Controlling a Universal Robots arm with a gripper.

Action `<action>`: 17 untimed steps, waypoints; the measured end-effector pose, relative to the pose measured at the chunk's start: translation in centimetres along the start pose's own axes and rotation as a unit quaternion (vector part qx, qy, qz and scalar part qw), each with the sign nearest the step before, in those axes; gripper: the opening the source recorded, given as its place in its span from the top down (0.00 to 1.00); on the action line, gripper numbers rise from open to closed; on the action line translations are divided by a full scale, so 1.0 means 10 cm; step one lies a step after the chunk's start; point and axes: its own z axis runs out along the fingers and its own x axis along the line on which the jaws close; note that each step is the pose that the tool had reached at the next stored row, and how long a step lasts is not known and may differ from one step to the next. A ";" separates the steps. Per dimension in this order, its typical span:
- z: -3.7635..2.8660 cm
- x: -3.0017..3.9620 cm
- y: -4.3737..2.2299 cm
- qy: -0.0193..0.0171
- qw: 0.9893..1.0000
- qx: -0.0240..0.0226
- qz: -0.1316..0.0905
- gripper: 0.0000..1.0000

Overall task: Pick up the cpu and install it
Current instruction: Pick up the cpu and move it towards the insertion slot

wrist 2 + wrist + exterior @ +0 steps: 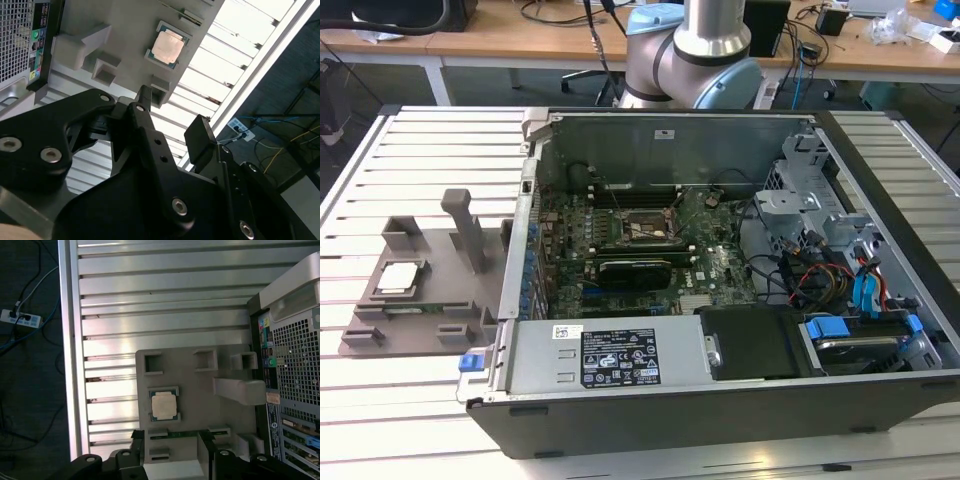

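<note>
The cpu (398,277), a small square chip with a silvery top, lies flat in a recess of the grey plastic tray (440,300) at the exterior view's left, beside the open computer case (720,300). In both wrist views my gripper (171,447) (172,115) hangs well above the tray, open, with nothing between its black fingers (145,97). The cpu (164,406) (167,47) lies just beyond the fingertips, apart from them. Inside the case, the motherboard's socket (642,228) sits near the middle.
The tray has an upright peg (468,228) and several raised blocks around the chip. A long black card (635,270) lies in the case in front of the socket. Cables and drive bays (840,270) fill the case's right side. The slatted metal table (165,305) ends near a power strip (20,318).
</note>
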 end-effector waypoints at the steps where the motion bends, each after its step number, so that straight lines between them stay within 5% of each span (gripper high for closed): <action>1: 0.000 0.002 0.001 0.000 1.000 0.002 0.000 0.46; 2: 0.000 0.000 0.000 0.000 1.000 0.008 -0.002 0.46; 5: -0.001 0.000 0.000 0.000 1.000 0.009 -0.002 0.46; 8: 0.000 0.000 0.001 -0.002 1.000 0.023 -0.003 0.46; 17: 0.000 0.000 0.000 -0.002 1.000 0.024 -0.003 0.46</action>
